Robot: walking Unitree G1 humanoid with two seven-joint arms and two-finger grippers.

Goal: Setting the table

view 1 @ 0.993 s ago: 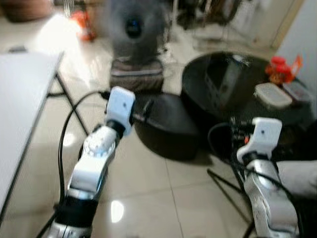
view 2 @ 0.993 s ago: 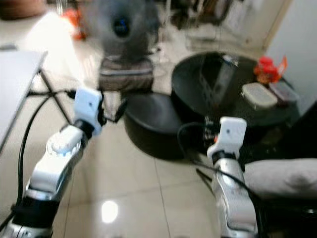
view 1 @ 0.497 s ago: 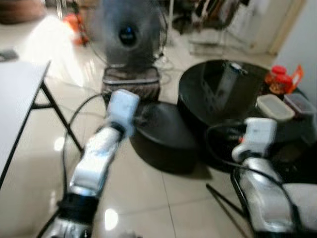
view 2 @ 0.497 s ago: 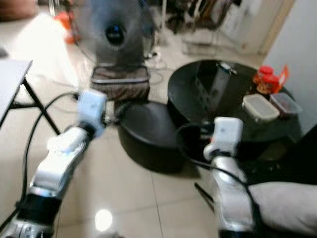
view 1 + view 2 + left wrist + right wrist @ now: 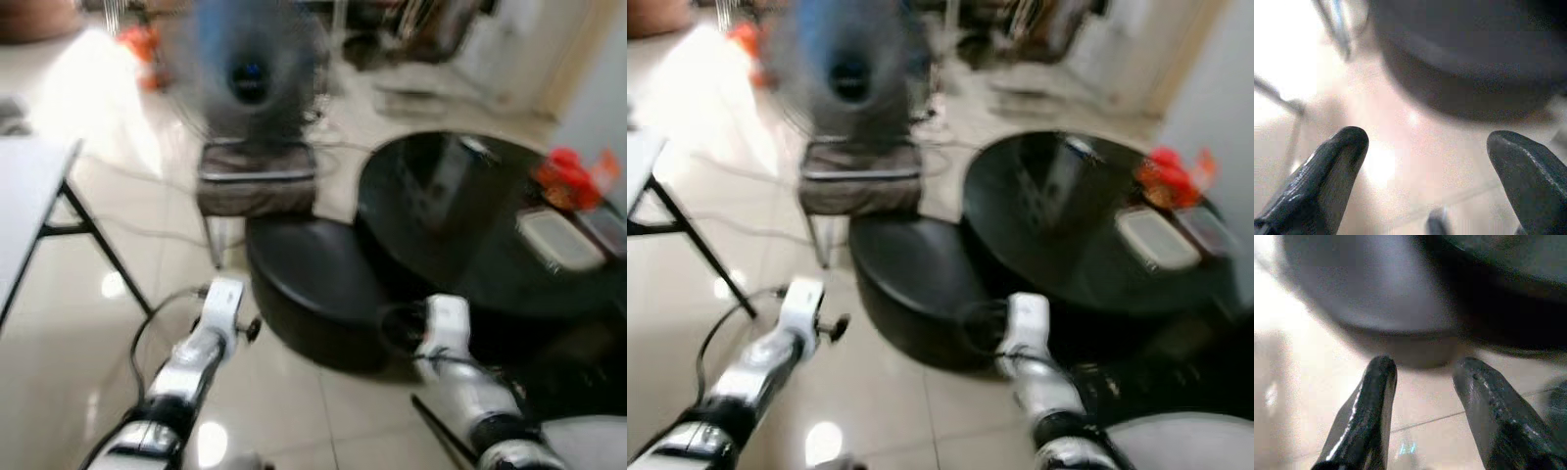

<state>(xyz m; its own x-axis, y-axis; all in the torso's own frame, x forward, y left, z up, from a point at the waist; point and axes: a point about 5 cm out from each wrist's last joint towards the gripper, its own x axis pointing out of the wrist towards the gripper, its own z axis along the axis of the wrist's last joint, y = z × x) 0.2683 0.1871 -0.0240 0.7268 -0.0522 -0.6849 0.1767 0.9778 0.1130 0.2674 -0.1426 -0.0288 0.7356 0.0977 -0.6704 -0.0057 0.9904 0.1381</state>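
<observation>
A: Where do things stand for setting the table?

B: The round black tabletop lies ahead and to the robot's right. Near its right edge sit a pale lidded container and something red, too blurred to name. I can make out no plates or cutlery, so whether the setting is partly done cannot be judged from here.

A: And the arms?

B: Both are held low over the tiled floor. The left gripper has its fingers spread wide with nothing between them; beyond them are the floor and the side of the low black stool. The right gripper has its fingers parted by a smaller gap, also empty, pointing at the foot of the stool and the dark table edge.

A: Which step is this, then?

B: I'd judge a walking or turning step: the head views are blurred, which suits a robot on the move, and neither gripper carries anything. It could be heading to fetch tableware or coming away after putting some down; the scene fits both.

A: What does the next move call for?

B: Steadying the view, I think. The stool stands just in front of the tabletop, with a fan behind it and a white folding table at the left, so any path needs care around those.
</observation>
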